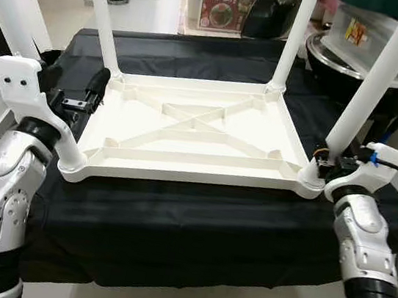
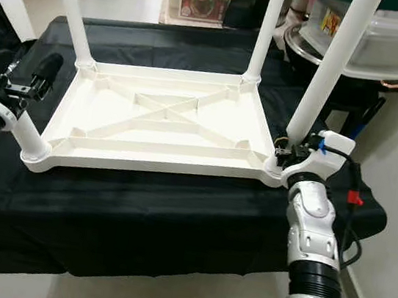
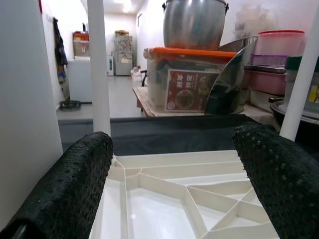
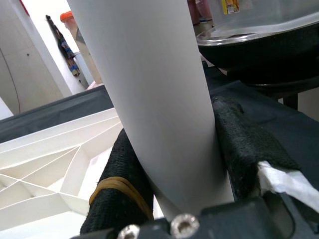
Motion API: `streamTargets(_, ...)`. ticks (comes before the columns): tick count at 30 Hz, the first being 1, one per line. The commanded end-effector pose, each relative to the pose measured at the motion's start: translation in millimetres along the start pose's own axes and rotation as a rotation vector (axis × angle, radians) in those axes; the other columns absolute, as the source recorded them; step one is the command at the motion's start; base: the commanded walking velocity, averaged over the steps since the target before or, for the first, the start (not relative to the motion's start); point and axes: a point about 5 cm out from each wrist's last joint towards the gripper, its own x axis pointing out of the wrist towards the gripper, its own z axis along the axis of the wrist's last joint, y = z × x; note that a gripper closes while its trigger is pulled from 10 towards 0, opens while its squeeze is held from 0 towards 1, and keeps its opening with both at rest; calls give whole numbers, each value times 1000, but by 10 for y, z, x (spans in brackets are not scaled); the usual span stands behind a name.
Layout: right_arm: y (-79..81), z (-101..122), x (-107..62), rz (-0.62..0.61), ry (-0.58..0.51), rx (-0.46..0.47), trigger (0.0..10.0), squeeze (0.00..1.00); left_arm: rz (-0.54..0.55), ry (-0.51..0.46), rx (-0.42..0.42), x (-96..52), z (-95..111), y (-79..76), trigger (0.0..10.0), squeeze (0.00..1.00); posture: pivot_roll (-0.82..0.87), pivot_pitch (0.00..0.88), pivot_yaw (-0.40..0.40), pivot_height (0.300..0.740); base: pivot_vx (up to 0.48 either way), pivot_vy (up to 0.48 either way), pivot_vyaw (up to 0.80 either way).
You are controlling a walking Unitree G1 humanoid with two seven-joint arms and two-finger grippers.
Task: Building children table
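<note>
A white plastic children's table (image 1: 194,130) lies upside down on a black-draped surface (image 1: 196,223), its four white legs pointing up. My right gripper (image 4: 174,149) is shut on the near right leg (image 1: 375,85) just above its socket, one black finger on each side. My left gripper (image 3: 174,184) is open over the tabletop's left rim, with nothing between its fingers (image 2: 43,71). The near left leg (image 2: 27,132) stands just outside one finger. The far left leg (image 1: 103,13) and far right leg (image 1: 296,37) stand in the far corners.
Behind the draped surface at the right are a clear plastic bin (image 1: 392,39), a dark pot (image 1: 330,60) and a box with a food picture (image 1: 223,4). Pale floor (image 1: 141,7) lies beyond on the left. The cloth's front edge (image 1: 187,284) is close to me.
</note>
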Motion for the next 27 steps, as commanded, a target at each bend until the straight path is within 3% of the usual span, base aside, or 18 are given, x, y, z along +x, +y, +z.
streamTargets(1, -44, -167, -73, 8, 81, -35, 0, 0, 2, 17, -13, -38, -25, 25, 10000, 1000, 29, 154, 27, 740, 0, 0, 0)
streamTargets(5, -244, -129, -82, -24, 84, -59, 0, 0, 17, 52, -71, -163, -133, 41, 10000, 1000, 26, 152, 12, 740, 0, 0, 0)
streamTargets(11, -359, -70, -50, -34, 82, -88, 0, 0, -47, 93, -182, -413, -218, 15, 10000, 1000, 28, 149, -2, 740, 0, 0, 0)
streamTargets(12, -374, -44, -25, -36, 77, -94, 0, 0, -43, 156, -165, -633, -328, 129, 10000, 1000, 25, 146, -5, 740, 0, 0, 0)
streamTargets(14, -375, -38, -20, -36, 75, -95, 0, 0, -38, 172, -153, -684, -351, 160, 10000, 1000, 25, 146, -5, 740, 0, 0, 0)
streamTargets(15, -380, -18, -8, -31, 68, -100, 0, 0, 50, 195, -102, -791, -384, 318, 10000, 1000, 27, 147, -7, 740, 0, 0, 0)
streamTargets(16, -380, -18, -8, -31, 68, -100, 0, 0, 50, 195, -102, -791, -384, 318, 10000, 1000, 27, 147, -7, 740, 0, 0, 0)
streamTargets(17, -384, -7, 1, -26, 64, -105, 0, 0, 147, 194, -56, -863, -380, 476, 10000, 1000, 35, 146, -16, 740, 0, 0, 0)
streamTargets(19, -387, -6, 3, -24, 64, -105, 0, 0, 183, 189, -36, -880, -369, 533, 10000, 1000, 35, 146, -16, 740, 0, 0, 0)
streamTargets(22, -365, -20, 7, -17, 66, -103, 0, 0, 221, 149, 10, -750, -323, 543, 10000, 1000, 31, 142, -19, 740, 0, 0, 0)
streamTargets(27, -331, 22, 40, 5, 45, -138, 0, 0, 143, 132, 5, -530, -345, 391, 10000, 984, 17, 133, -16, 740, 0, 0, 0)
